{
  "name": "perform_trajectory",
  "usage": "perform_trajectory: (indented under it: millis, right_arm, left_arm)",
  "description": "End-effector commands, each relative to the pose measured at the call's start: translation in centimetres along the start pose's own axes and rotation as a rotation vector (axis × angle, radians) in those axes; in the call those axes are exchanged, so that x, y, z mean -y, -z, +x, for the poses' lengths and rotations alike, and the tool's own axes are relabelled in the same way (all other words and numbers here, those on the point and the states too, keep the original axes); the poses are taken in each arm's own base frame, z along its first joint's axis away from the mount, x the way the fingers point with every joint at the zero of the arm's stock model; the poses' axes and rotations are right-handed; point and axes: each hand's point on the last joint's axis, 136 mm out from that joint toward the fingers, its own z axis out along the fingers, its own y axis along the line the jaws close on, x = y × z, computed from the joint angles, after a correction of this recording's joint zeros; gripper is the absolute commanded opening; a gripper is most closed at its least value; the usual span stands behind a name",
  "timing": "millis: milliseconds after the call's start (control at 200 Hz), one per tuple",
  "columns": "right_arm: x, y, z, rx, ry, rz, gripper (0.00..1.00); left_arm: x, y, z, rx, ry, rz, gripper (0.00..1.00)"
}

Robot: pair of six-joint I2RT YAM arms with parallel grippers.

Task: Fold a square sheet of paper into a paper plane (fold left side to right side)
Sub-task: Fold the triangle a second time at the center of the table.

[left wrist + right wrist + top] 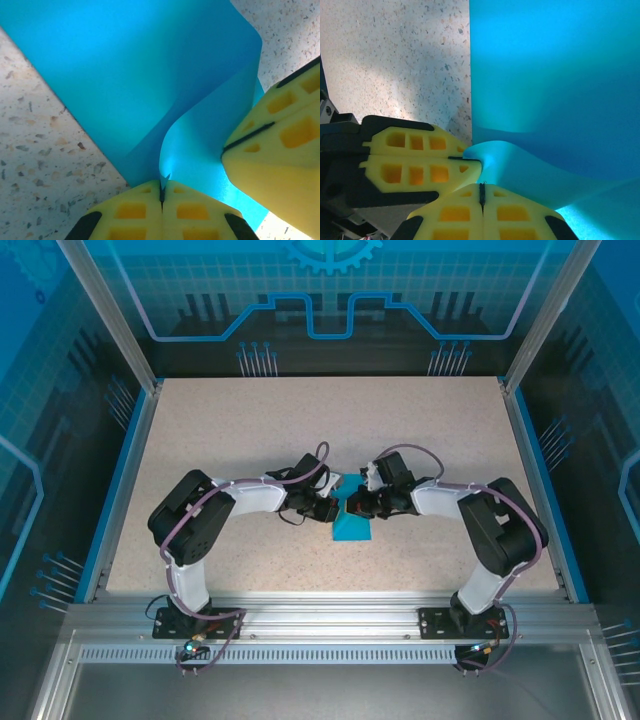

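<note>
Pinching the paper (125, 75) at its raised, curling edge, the left gripper (161, 192) is clamping it tight. The right gripper (481, 192) is gripping that edge too, just beside it.

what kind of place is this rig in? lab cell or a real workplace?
Probably an enclosed lab or demo cell: a speckled tabletop framed in aluminium extrusion, blue circuit-pattern panels around it, and a blue square sheet of paper mid-table.
</note>
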Motion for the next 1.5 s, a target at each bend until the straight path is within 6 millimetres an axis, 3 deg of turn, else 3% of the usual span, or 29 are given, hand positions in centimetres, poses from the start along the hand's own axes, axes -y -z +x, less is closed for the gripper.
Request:
perform_trajectory:
  millis: [0,405,1125,1225,1496]
  right_arm:
    - [-1.2,-0.5,-0.5,-0.004,0.019,-0.029,0.0]
    - [1.2,-1.4,0.7,-0.054,-0.001,0.061,0.0]
    - [3.5,-1.1,1.9,-0.07,-0.012,0.155,0.0]
    - [4.0,-1.2,2.3,-0.077,-0.019,0.169,0.0]
    - [4.3,-1.1,2.6,-0.08,-0.023,0.176,0.0]
  left_arm:
    - [-0.4,-0.5,0.8,-0.039,0.013,0.006,0.05]
    - [-0.7,-0.5,0.9,-0.046,0.01,-0.008,0.05]
    - [-0.7,-0.6,0.6,-0.05,0.014,-0.014,0.08]
    - [-0.4,0.3,0.1,-0.028,0.011,-0.02,0.13]
    - [0.9,4.7,-1.0,0.045,0.008,-0.003,0.26]
